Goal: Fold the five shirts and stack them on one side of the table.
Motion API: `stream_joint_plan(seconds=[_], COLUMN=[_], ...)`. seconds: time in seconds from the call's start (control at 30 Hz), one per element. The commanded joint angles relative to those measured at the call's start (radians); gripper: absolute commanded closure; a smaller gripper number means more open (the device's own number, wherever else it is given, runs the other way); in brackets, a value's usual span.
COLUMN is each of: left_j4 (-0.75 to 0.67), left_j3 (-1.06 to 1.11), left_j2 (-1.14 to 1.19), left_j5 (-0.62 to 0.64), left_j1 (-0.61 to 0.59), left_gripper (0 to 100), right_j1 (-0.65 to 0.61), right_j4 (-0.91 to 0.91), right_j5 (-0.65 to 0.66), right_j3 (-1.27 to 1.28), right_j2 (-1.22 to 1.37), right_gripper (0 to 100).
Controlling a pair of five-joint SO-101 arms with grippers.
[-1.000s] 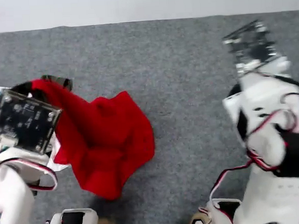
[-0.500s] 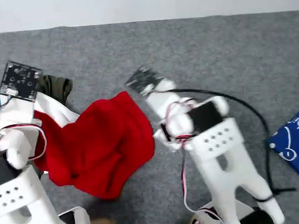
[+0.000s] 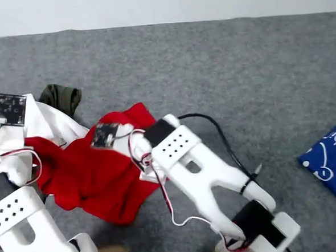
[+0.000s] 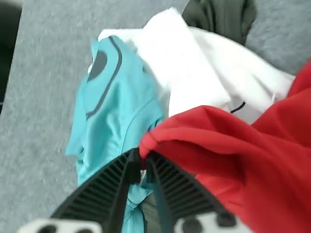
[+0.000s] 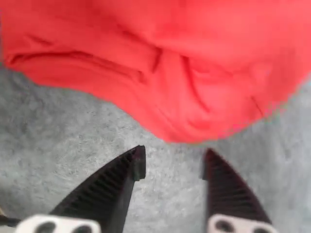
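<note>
On the left half of the grey table (image 3: 227,71) lies the red shirt (image 3: 88,176). It is crumpled, not folded, and one part of it rests over the white shirt (image 3: 50,119).

The left arm (image 3: 20,221) stands at the near left corner. The left gripper (image 4: 142,156) has its jaws closed on a small bunch of red cloth at one edge of the red shirt, and this edge is lifted a little. Under this gripper is the teal shirt (image 4: 109,107), which lies just beside the white shirt and touches it. The green shirt (image 3: 62,98) is a dark heap on the far side of the white shirt, also touching it. These four shirts make one loose pile, none of them folded.

The blue shirt (image 3: 331,157) lies alone at the right edge of the table, well apart from the pile.

The right arm (image 3: 199,175) stretches from the near edge toward the pile, and its wrist is above the right part of the red shirt. The right gripper (image 5: 172,162) has its jaws wide apart with nothing between them. Bare table shows between its fingers (image 5: 127,170), and the rounded edge of the red shirt is just beyond the tips. Whether the tips touch the table, I cannot tell.
</note>
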Motion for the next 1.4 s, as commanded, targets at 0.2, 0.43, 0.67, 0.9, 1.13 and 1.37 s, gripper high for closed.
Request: stream_joint_plan(seconds=[0.2, 0.43, 0.67, 0.9, 1.13, 1.37], left_j4=[-0.038, -0.038, -0.038, -0.038, -0.044, -0.092], left_j3=[0.064, 0.068, 0.068, 0.068, 0.077, 0.143], left_j2=[-0.017, -0.015, -0.015, -0.011, -0.009, -0.017], left_j5=[-0.002, -0.002, -0.002, -0.002, -0.005, -0.005], left_j1=[-0.066, -0.135, -0.152, -0.152, -0.152, -0.150], left_gripper=[100, 100, 100, 100, 100, 100], right_j1=[-0.090, -0.133, -0.145, -0.142, -0.142, -0.136], right_j4=[-0.093, -0.196, -0.217, -0.216, -0.216, -0.203], right_j5=[0.153, 0.155, 0.155, 0.155, 0.155, 0.155], right_j3=[-0.008, -0.008, -0.094, -0.267, -0.319, -0.319], right_j2=[0.058, 0.147, 0.249, 0.414, 0.481, 0.472], right_gripper=[74.0, 74.0, 77.9, 79.4, 80.2, 98.1])
